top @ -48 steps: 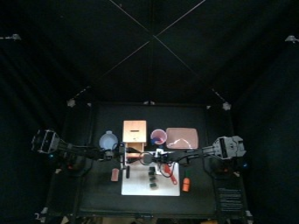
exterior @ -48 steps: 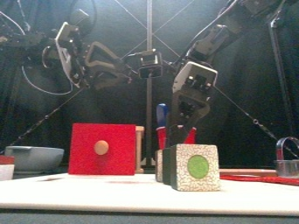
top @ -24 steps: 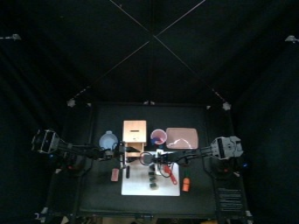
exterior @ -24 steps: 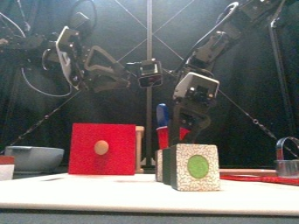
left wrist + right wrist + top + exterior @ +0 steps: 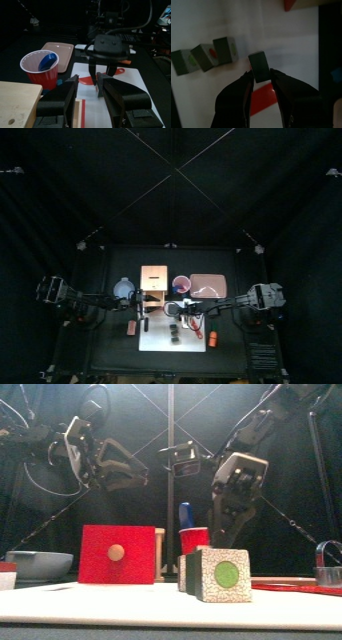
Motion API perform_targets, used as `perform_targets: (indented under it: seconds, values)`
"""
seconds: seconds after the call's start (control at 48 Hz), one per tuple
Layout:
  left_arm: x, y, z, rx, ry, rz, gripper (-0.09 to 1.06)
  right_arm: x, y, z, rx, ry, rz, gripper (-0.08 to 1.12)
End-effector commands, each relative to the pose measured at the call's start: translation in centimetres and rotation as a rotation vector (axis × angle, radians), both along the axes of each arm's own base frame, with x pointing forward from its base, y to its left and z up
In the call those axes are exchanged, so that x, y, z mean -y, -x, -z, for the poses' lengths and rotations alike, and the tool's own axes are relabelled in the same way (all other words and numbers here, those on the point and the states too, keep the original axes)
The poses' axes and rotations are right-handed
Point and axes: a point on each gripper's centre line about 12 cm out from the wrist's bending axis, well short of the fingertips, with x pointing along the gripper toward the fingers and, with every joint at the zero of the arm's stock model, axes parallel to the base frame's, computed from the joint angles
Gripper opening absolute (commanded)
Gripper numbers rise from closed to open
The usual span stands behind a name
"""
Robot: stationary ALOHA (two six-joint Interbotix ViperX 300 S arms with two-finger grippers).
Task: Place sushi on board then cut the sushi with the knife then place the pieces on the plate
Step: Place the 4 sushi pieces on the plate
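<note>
The right arm [image 5: 238, 304] reaches in from the right toward the middle of the surface [image 5: 100, 353]. Its wrist is bent so that the right pincer [image 5: 260, 74] points down over the white cutting board [image 5: 174, 342]. Its two jaws are clenched on a single dark green sushi piece [image 5: 258, 62], which is gripped by its narrow sides and held above the board.

The rest of the sushi roll [image 5: 208, 56] lies on the board as a short row of blocks, off to one side of the held piece and apart from it. From the front, the roll stands near the board's front edge, showing a green round on its pale end face.

The left arm [image 5: 94, 306] comes in from the left and hovers well to the left of the right pincer and higher up. The left pincer [image 5: 87, 79] is released, with its jaws spread and nothing between them. It hangs over the edge of the pale wooden box [image 5: 118, 554] where the box meets the board.

Behind the board stands the red cup [image 5: 195, 540] with the blue knife [image 5: 185, 514] upright inside it. The pink tray [image 5: 210, 285] lies just to the right of the cup, and no sushi can be made out on it.
</note>
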Motion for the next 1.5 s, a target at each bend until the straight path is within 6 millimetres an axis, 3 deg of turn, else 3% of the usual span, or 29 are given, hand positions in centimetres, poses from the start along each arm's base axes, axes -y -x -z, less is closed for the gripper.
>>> perform_targets:
  seconds: [0.021,0.188,0.292,0.5,0.625,0.792,1.167,1.5]
  values:
    - [-0.1,-0.2,-1.1,0.041,-0.003,-0.004,0.76,0.4,2.6,-3.5,0.074,-0.046,0.049,0.66]
    - [-0.1,-0.2,-1.2,0.044,-0.003,-0.004,0.76,1.8,7.5,-4.3,0.093,-0.09,0.167,0.66]
    - [-0.1,-0.3,-1.3,0.047,-0.003,-0.004,0.76,4.0,10.1,-4.5,0.118,-0.108,0.301,0.66]
    - [-0.1,-0.3,-1.4,0.05,-0.007,-0.004,0.76,9.2,12.9,-3.9,0.152,-0.103,0.596,0.66]
    - [-0.1,-0.3,-1.4,0.048,-0.007,-0.004,0.76,12.2,13.0,-3.7,0.185,-0.141,0.803,0.66]
    - [-0.1,-0.3,-1.3,0.047,-0.007,-0.004,0.76,14.5,12.6,-2.0,0.145,-0.167,0.979,0.67]
    - [0.1,0.1,-0.8,0.029,-0.035,0.025,0.76,15.2,9.9,-0.1,0.171,-0.202,1.055,0.69]
    - [0.6,0.8,-0.5,0.022,-0.096,0.085,0.76,14.8,8.7,0.7,0.15,-0.236,1.066,0.89]
